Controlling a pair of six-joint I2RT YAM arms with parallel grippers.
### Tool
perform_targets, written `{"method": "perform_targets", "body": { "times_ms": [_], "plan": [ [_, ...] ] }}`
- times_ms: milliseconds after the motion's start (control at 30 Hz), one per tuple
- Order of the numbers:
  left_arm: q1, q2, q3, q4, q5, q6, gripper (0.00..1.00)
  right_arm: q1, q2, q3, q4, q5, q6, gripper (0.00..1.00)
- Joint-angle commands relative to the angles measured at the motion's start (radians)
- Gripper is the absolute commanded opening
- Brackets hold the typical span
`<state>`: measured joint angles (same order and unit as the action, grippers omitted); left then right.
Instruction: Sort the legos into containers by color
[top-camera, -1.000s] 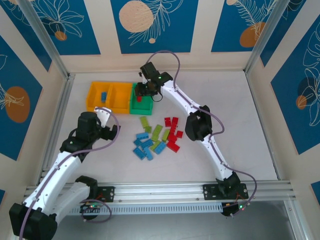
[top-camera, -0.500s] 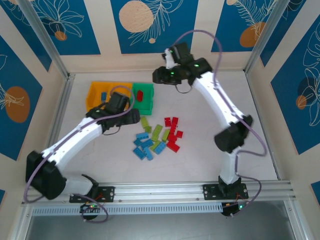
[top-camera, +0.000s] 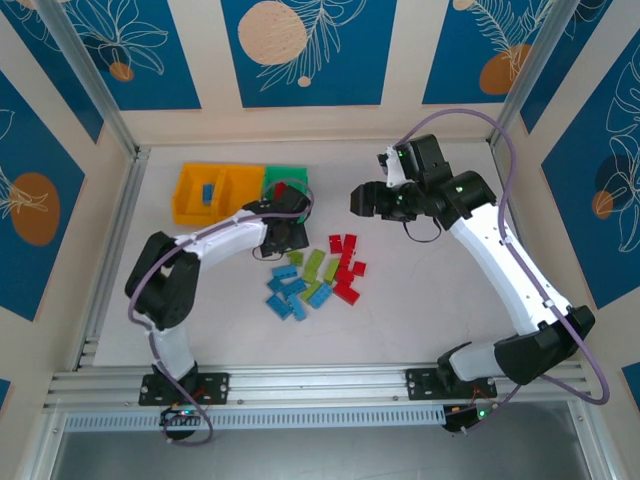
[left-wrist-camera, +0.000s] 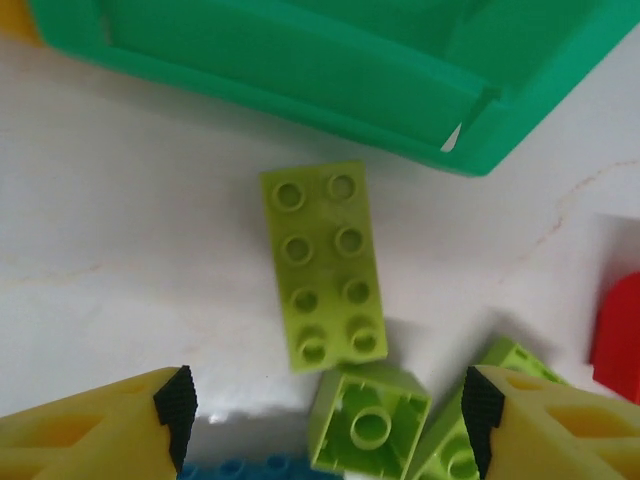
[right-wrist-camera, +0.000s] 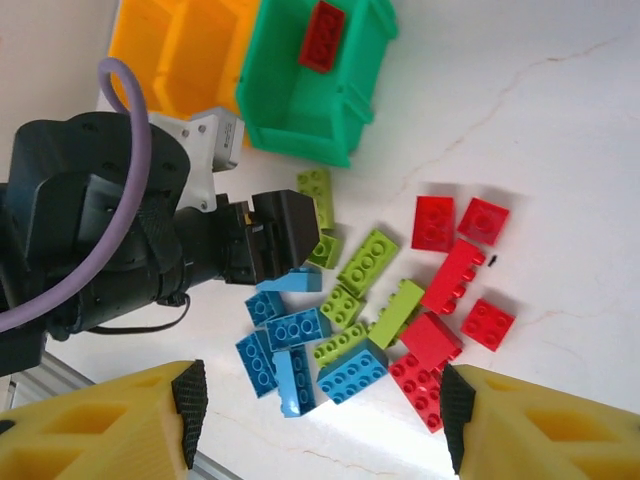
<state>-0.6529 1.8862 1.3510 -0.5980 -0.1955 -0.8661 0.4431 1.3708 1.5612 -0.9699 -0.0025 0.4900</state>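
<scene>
1. Three bins are sitting joined in a row on the far left part of the table (top-camera: 400, 310): two orange-yellow bins (top-camera: 178, 198) and one green bin (right-wrist-camera: 300, 135) at the row's right end.
2. One blue brick (top-camera: 208, 192) is lying in the left-end orange-yellow bin, and one red brick (right-wrist-camera: 323, 35) is lying in the green bin.
3. Roughly eighteen loose legos are lying in a cluster on the table just on the near side of the green bin. About six red ones (right-wrist-camera: 435, 222) are sitting on the right. About six lime green ones (right-wrist-camera: 367, 262) are sitting in the middle. About six blue ones (right-wrist-camera: 298, 328) are sitting at the near left. Several are touching or overlapping, so these counts are approximate.
4. One lime two-by-four brick (left-wrist-camera: 325, 265) is lying flat with its studs up, just beside the green bin's near corner. A smaller lime piece (left-wrist-camera: 370, 420) is sitting against its near end.
5. The left gripper (left-wrist-camera: 328, 408) is hovering over these lime pieces with its fingers spread wide and nothing held between them. Whether the tips are touching the table cannot be told.
6. The right gripper (right-wrist-camera: 320, 400) is hanging above the table to the right of the bins, looking down on the pile. Its fingers are standing wide apart and gripping nothing.
</scene>
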Motion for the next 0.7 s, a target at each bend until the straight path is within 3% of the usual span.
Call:
{"method": "perform_targets", "body": {
  "times_ms": [0, 133, 333, 533, 667],
  "plan": [
    [0.0, 0.061, 0.053, 0.007, -0.016, -0.023, 0.72, -0.018, -0.011, 0.011, 0.005, -0.048, 0.007, 0.66],
    [0.01, 0.114, 0.07, 0.0, -0.029, -0.022, 0.68, -0.021, 0.012, 0.049, -0.011, -0.074, -0.004, 0.66],
    [0.024, 0.134, 0.052, 0.006, -0.028, -0.013, 0.49, -0.021, 0.012, 0.056, -0.021, -0.094, -0.012, 0.66],
    [0.029, 0.097, 0.01, 0.022, -0.009, -0.007, 0.37, -0.02, 0.011, 0.048, -0.023, -0.121, 0.015, 0.67],
    [0.029, -0.005, -0.06, 0.031, 0.011, 0.022, 0.32, -0.015, 0.005, 0.046, -0.011, -0.111, 0.027, 0.67]
  ]
}}
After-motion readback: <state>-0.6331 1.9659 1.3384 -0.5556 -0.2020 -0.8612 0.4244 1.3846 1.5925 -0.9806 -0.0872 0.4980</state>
